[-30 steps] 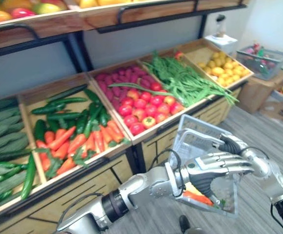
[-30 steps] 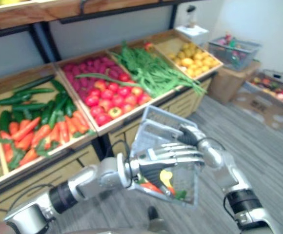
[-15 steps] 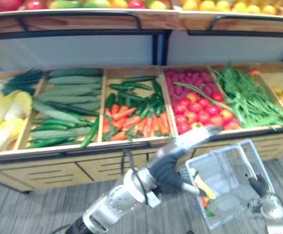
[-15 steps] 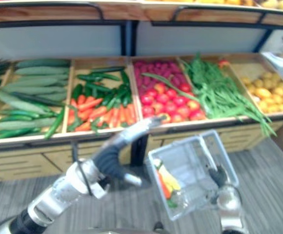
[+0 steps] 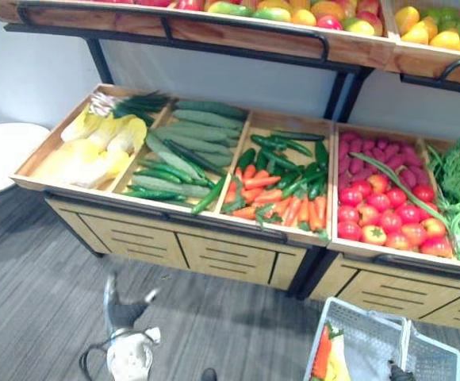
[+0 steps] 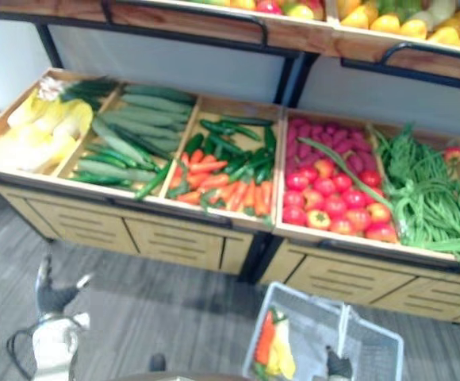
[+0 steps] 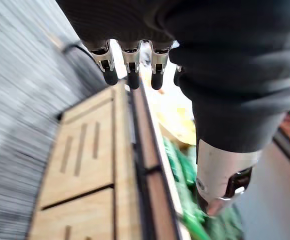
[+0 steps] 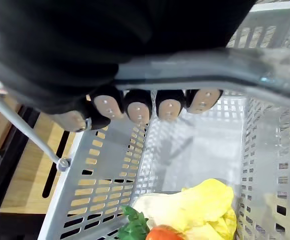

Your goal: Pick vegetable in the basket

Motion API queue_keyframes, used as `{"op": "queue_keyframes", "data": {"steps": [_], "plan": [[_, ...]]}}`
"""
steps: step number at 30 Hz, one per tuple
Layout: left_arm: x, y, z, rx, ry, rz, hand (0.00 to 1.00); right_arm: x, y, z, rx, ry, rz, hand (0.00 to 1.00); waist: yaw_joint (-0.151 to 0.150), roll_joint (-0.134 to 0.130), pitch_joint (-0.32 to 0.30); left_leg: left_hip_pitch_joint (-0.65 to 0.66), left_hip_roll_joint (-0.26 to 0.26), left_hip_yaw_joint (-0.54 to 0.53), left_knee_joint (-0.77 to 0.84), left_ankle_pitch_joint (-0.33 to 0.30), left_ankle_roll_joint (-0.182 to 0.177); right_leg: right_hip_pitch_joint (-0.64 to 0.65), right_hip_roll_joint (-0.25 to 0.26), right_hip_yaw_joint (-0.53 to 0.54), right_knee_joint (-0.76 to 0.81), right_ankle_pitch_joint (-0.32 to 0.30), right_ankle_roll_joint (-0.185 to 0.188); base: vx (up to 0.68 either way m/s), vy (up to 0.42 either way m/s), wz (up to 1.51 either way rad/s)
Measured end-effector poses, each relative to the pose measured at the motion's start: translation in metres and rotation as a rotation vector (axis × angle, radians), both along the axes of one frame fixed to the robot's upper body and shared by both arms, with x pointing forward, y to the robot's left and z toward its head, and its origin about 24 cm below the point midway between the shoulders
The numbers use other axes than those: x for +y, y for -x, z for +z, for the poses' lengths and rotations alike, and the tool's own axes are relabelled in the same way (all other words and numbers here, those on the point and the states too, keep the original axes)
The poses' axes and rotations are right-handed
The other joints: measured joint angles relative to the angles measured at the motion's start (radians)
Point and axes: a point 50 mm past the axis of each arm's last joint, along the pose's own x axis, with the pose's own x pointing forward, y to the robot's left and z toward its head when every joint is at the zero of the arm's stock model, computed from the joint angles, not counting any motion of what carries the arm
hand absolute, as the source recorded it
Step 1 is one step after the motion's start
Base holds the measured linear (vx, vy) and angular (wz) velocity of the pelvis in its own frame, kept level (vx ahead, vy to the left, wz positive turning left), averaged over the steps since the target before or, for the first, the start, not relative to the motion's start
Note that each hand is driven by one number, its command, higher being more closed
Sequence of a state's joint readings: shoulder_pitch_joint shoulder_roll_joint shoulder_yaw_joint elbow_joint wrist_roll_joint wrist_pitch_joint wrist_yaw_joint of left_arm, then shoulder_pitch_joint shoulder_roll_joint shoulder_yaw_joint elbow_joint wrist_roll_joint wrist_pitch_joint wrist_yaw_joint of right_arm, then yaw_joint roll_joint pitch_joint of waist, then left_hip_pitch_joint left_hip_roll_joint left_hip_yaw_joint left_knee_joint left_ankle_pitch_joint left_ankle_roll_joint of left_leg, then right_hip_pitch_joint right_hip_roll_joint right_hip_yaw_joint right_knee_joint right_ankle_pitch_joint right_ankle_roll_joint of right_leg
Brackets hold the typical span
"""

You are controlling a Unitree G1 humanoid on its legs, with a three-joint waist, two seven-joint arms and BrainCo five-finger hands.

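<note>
Two vegetables, an orange carrot [image 6: 265,340] and a yellow leafy bunch [image 8: 207,202], lie by the left wall of the grey slatted plastic basket [image 8: 95,170]. Wrist views show our right hand [image 8: 137,107] curled round its handle [image 8: 225,70], our left hand [image 7: 131,65] slack.

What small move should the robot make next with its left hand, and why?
Probably raise the left hand toward the cucumbers. It hangs open and empty, low before the cabinet front, while the right hand is curled round the handle of the basket, which holds a carrot and has room.
</note>
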State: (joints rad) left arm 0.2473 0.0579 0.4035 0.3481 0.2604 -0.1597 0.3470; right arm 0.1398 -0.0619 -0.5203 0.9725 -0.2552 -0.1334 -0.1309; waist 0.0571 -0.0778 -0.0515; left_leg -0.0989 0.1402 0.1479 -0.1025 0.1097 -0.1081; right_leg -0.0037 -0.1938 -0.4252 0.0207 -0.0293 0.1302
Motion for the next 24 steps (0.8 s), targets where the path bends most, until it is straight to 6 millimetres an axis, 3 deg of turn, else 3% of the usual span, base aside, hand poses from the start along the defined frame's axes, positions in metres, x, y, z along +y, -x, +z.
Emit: {"op": "queue_keyframes", "data": {"steps": [2, 3, 4, 6, 8, 10, 14, 19, 21, 23, 24], "plan": [[0.004, 0.017, -0.020, 0.096, 0.041, 0.061, 0.00, 0.004, -0.001, -0.001, 0.001, -0.004, 0.016, 1.00, -0.002, 0.002, -0.008, 0.001, 0.000, 0.001, 0.000, -0.002, 0.000, 0.001, -0.001, 0.000, -0.001, -0.005, 0.004, 0.00, 0.000, 0.00], [0.001, 0.039, -0.046, 0.232, 0.103, 0.128, 0.00, 0.009, -0.003, -0.002, 0.000, -0.012, 0.029, 1.00, -0.003, 0.004, -0.011, 0.001, -0.001, 0.003, 0.000, -0.003, 0.000, -0.001, -0.001, 0.002, -0.003, -0.006, 0.003, 0.01, 0.000, -0.03], [-0.001, 0.049, -0.055, 0.298, 0.115, 0.145, 0.00, 0.011, -0.004, -0.003, 0.001, -0.016, 0.032, 1.00, -0.003, 0.004, -0.011, 0.001, -0.001, 0.004, 0.000, -0.003, 0.000, -0.003, -0.001, 0.005, -0.003, -0.007, 0.003, 0.02, 0.002, -0.08], [-0.015, 0.094, -0.086, 0.555, 0.183, 0.180, 0.00, 0.018, -0.008, -0.005, -0.001, -0.040, 0.031, 1.00, -0.009, 0.004, -0.011, -0.002, -0.003, 0.008, 0.000, -0.008, -0.001, -0.012, 0.000, 0.026, -0.008, -0.007, 0.004, 0.03, 0.003, -0.13], [-0.025, 0.123, -0.099, 0.681, 0.264, 0.227, 0.00, 0.021, -0.011, -0.006, 0.001, -0.051, 0.035, 1.00, -0.023, 0.000, -0.013, -0.001, -0.005, 0.013, 0.000, -0.012, -0.003, -0.012, 0.001, 0.038, -0.018, -0.007, 0.003, 0.05, 0.002, -0.10], [-0.032, 0.138, -0.106, 0.734, 0.353, 0.259, 0.00, 0.023, -0.013, -0.008, 0.007, -0.062, 0.037, 1.00, -0.025, -0.003, -0.014, 0.005, -0.005, 0.032, 0.000, -0.020, -0.006, -0.016, 0.000, 0.055, -0.019, -0.005, 0.001, 0.08, 0.001, -0.23], [-0.044, 0.140, -0.111, 0.734, 0.463, 0.244, 0.00, 0.028, -0.012, -0.011, 0.024, -0.084, 0.044, 1.00, -0.028, -0.004, -0.013, 0.038, -0.005, 0.068, -0.001, -0.034, -0.011, -0.011, 0.001, 0.099, -0.021, -0.002, -0.002, 0.09, -0.008, -0.31], [-0.045, 0.125, -0.111, 0.716, 0.454, 0.192, 0.00, 0.027, -0.011, -0.011, 0.030, -0.090, 0.038, 1.00, -0.034, -0.004, -0.008, 0.065, -0.007, 0.098, 0.008, -0.057, -0.011, -0.007, -0.002, 0.130, -0.015, 0.000, 0.002, 0.09, -0.002, -0.20], [-0.044, 0.116, -0.111, 0.703, 0.447, 0.171, 0.00, 0.021, -0.011, -0.010, 0.021, -0.098, 0.007, 1.00, -0.039, -0.008, 0.031, 0.038, 0.005, 0.099, 0.162, -0.151, -0.005, -0.002, -0.015, 0.151, 0.047, -0.012, -0.017, 0.08, 0.027, -0.18], [-0.047, 0.112, -0.112, 0.701, 0.452, 0.154, 0.00, 0.013, -0.008, -0.009, 0.010, -0.095, -0.042, 1.00, -0.045, 0.012, 0.046, 0.024, 0.031, 0.109, 0.278, -0.227, -0.001, -0.015, -0.016, 0.172, 0.120, -0.015, -0.023, 0.01, 0.116, -0.39], [-0.049, 0.113, -0.112, 0.717, 0.452, 0.136, 0.00, 0.008, -0.008, -0.007, -0.007, -0.090, -0.078, 1.00, -0.055, 0.024, 0.054, 0.023, 0.056, 0.148, 0.359, -0.285, 0.003, -0.057, -0.014, 0.232, 0.209, -0.015, -0.023, -0.03, 0.200, -0.76]]}}
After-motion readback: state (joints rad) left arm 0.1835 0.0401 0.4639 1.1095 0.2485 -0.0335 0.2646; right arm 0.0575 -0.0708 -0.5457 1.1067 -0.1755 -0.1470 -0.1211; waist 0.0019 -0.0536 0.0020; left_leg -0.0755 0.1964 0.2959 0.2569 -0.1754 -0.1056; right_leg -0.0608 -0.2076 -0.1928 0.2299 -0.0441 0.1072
